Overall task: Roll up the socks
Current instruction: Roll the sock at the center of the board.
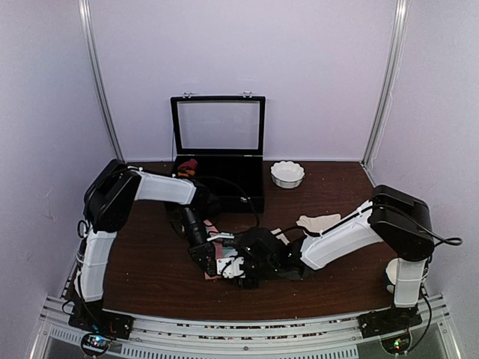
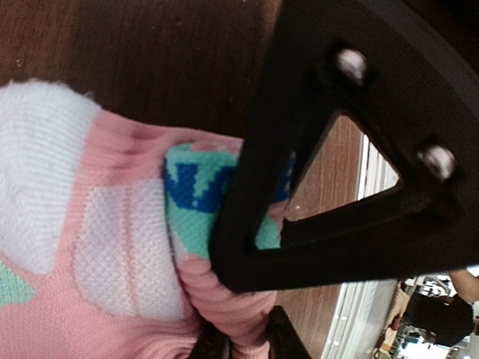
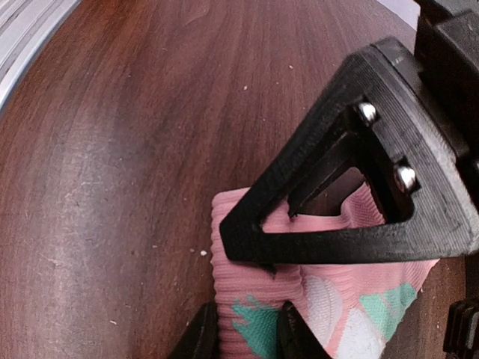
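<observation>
The pink sock [image 2: 112, 247] with white, mint and blue patches lies bunched at the middle of the table; in the top view only a sliver of the pink sock [image 1: 212, 227] shows beside the arms. My left gripper [image 2: 239, 314] pinches a ribbed pink fold between its fingers. In the right wrist view my right gripper [image 3: 247, 295] clamps the ribbed end of the pink sock [image 3: 254, 277]. From above, the left gripper [image 1: 206, 253] and the right gripper [image 1: 243, 263] meet over it. The cream-beige sock [image 1: 318, 222] lies flat behind the right arm.
An open black box [image 1: 254, 187] with a raised lid stands at the back, a dark red and orange bundle [image 1: 187, 166] at its left corner. A white fluted bowl [image 1: 287, 173] sits right of it. A metal rail [image 3: 30, 30] borders the table.
</observation>
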Motion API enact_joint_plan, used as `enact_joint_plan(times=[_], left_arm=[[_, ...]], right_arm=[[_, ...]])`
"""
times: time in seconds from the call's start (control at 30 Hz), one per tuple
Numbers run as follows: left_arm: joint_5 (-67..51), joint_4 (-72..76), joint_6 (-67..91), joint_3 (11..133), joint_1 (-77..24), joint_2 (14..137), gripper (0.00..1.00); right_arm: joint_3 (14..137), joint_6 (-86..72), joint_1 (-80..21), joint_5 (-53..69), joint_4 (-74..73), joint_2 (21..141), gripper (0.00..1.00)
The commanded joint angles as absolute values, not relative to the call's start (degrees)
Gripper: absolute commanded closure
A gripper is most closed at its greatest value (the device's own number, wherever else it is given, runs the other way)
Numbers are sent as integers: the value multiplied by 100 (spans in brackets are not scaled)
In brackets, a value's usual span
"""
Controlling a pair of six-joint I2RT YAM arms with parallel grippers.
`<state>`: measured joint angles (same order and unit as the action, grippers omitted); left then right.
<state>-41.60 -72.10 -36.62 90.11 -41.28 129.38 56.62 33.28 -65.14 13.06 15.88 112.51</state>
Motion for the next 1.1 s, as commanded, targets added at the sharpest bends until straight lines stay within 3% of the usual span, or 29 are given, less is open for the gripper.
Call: enact_joint_plan(times=[0.0,0.33,0.63,1.07], left_arm=[[-3427,-6788,-3753,8658,-4043,12502,79],[-3169,-6325,-3564,8246,-3737,11321,76],[-2522,-5530,-3017,7719,-3502,10979,75],[-2001,-5073,-2714,8263,-3517,11891,83]], right_arm=[[5733,3219,-6328,1428,558,11628,76],[6248,2799,-6214,2354,-675,11784,98],[6527,1380,-6409,2817,-1557,11589,98],[6551,18,-6754,3053,-1406,11583,100]])
